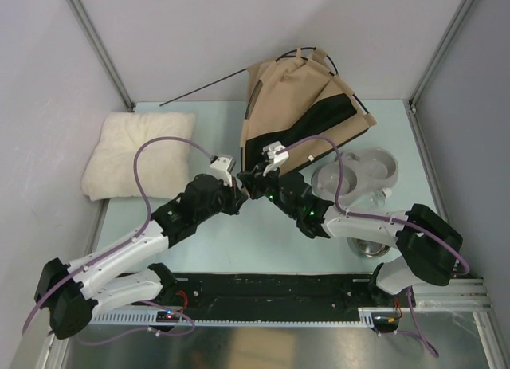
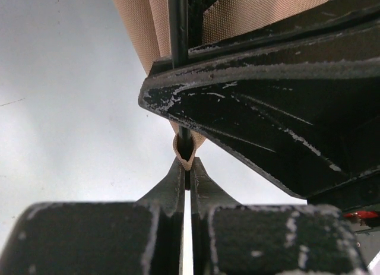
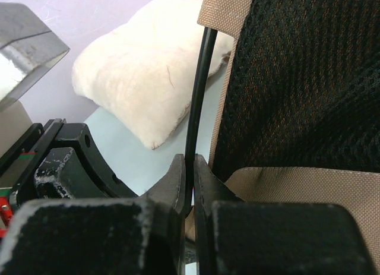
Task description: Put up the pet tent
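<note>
Right, near the front edge both arms reach inward and meet over the middle of the pale green tabletop. The left claw is pinched tight on a small loop at the near corner of the tan beige fabric pet tent with black trim. Just beside it, the right claw is clamped on the thin black pole. Further back the tent sits partly collapsed at the far middle, with a fluffy cream-white square cushion far left and a grey double bowl on the right.
</note>
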Robot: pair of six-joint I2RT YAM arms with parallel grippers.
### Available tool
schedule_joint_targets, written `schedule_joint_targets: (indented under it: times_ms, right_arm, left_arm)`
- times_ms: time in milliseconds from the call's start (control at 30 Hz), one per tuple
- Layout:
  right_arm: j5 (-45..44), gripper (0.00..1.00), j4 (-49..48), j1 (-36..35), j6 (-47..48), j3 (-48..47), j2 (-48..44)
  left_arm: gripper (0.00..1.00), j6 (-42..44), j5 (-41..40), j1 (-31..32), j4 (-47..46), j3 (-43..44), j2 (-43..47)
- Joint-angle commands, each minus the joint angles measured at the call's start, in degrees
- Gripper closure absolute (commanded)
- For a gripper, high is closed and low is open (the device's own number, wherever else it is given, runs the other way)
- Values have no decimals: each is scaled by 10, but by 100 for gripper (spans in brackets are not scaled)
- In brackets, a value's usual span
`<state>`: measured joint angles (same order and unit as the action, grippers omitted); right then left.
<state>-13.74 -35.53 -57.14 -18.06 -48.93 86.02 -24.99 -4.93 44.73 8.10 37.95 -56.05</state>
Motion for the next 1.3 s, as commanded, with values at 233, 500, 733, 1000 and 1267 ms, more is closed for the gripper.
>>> schedule_joint_targets:
  times_ms: [233, 500, 733, 1000, 1267]
  right_arm:
    - [-65, 100, 19, 10, 32, 21, -40]
    - [-41, 100, 60, 3, 22, 26, -61]
    - [-45, 100, 85, -10, 11, 26, -74]
    - [-39, 100, 95, -15, -4, 24, -86]
    - [-45, 100, 111, -20, -5, 23, -90]
  left_arm:
    - [100, 20, 94, -27, 84, 55, -2]
    - [100, 35, 153, -43, 92, 59, 14]
    - [98, 31, 158, -54, 102, 50, 36]
    - [86, 33, 169, -67, 108, 44, 66]
    - [73, 39, 172, -74, 111, 45, 79]
